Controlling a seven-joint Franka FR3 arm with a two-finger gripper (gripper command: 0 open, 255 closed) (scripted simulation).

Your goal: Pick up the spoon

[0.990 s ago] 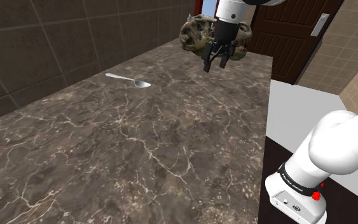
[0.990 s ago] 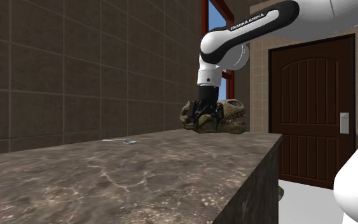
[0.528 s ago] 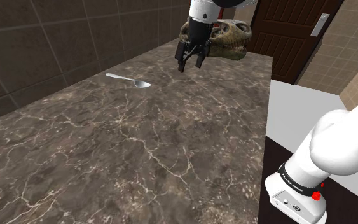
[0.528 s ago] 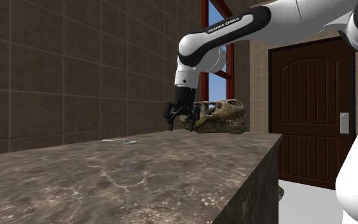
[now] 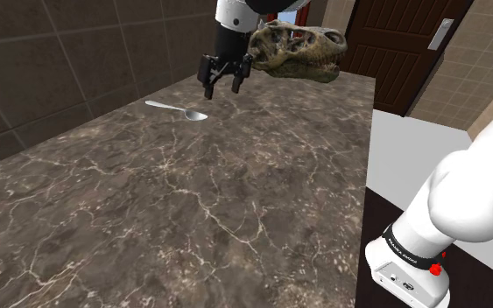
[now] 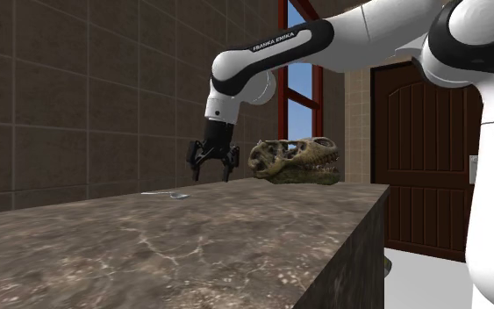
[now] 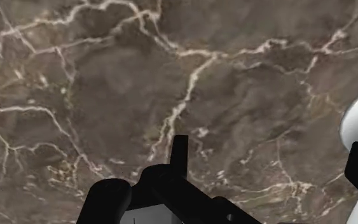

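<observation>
Me: gripper (image 5: pixel 221 87), hanging over the far part of the counter (image 5: pixel 192 201), fingers pointing down at the stone.
Jaws: apart, with a clear gap between the two black fingers in both outside views; they touch neither the spoon nor the counter.
Spoon: (image 5: pixel 177 109) pale grey, lying flat on the counter near its far end and close to the wall-side edge. The handle runs toward that edge and the bowl points toward the counter's middle.
Spoon from the side: (image 6: pixel 168 194) a thin pale sliver on the counter top, lower than my fingertips (image 6: pixel 227 176) and nearer the wall.
Me to spoon: I am above it and a little beyond the bowl, toward the far end, apart from it.
Skull: (image 5: pixel 297 52) a brownish dinosaur skull on the counter's far end, jaws toward the door (image 5: pixel 402 44). I hang between it and the spoon.
Counter: dark brown marble with pale veins, which also lies under my fingers in the wrist view (image 7: pixel 107 83).
Wall: (image 5: pixel 52 61) dark tiles along the counter's long edge.
</observation>
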